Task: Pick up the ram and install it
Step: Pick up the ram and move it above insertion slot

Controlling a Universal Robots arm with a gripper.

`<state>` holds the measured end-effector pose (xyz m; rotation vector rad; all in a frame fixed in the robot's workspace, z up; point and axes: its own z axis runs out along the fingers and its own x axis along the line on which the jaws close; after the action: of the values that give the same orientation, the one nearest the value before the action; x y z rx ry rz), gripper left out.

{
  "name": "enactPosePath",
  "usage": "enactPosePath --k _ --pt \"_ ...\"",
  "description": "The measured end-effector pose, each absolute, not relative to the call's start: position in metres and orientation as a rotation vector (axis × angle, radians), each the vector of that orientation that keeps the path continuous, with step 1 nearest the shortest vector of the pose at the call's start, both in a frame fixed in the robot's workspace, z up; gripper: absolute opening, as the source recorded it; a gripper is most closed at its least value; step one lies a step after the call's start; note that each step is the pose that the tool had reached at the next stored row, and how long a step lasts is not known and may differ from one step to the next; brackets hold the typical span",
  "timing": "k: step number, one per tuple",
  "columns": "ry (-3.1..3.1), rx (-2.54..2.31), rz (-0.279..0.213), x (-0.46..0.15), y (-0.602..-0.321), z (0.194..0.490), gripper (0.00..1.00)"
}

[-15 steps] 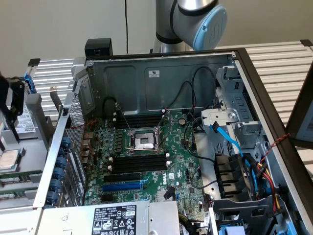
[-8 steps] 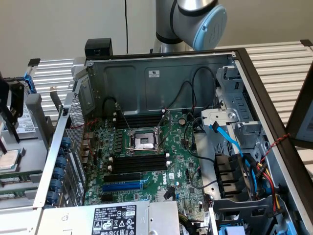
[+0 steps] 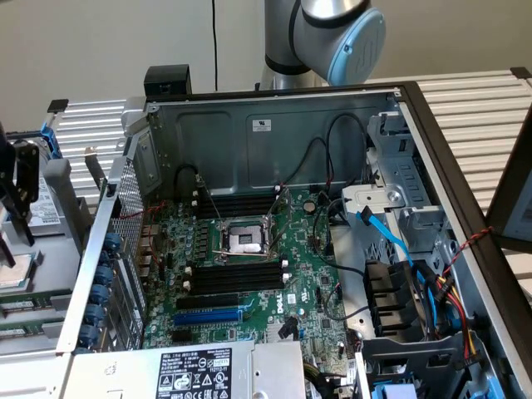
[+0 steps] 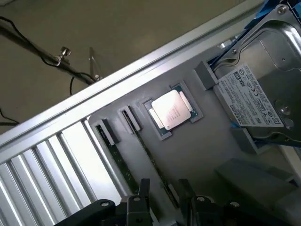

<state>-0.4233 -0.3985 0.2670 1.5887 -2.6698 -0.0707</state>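
Note:
In the wrist view, two ram sticks stand on edge in a grey holder tray (image 4: pixel 207 141): one ram stick (image 4: pixel 146 153) runs down between my fingertips, the other ram stick (image 4: pixel 114 157) lies beside it. My gripper (image 4: pixel 164 192) hangs open just above the tray, one black finger (image 4: pixel 143 188) on each side of the nearer stick, with a gap to it. In the exterior view my gripper (image 3: pixel 18 204) is at the far left, outside the open computer case. The motherboard (image 3: pixel 307 283) has empty black memory slots (image 3: pixel 237 274) beside the CPU socket (image 3: pixel 246 239).
On the tray lie a loose CPU (image 4: pixel 171 110) and a hard drive (image 4: pixel 261 94). Ribbed aluminium table (image 4: pixel 42 179) borders the tray. The case wall (image 3: pixel 91 266) stands between tray and motherboard. Cables (image 3: pixel 399 249) and the power supply (image 3: pixel 199 370) crowd the case.

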Motion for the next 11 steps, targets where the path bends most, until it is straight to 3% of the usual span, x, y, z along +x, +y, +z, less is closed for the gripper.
enactPosePath --k 11 --pt "-2.500 1.834 -0.061 -0.4233 -0.3985 0.2606 0.38"
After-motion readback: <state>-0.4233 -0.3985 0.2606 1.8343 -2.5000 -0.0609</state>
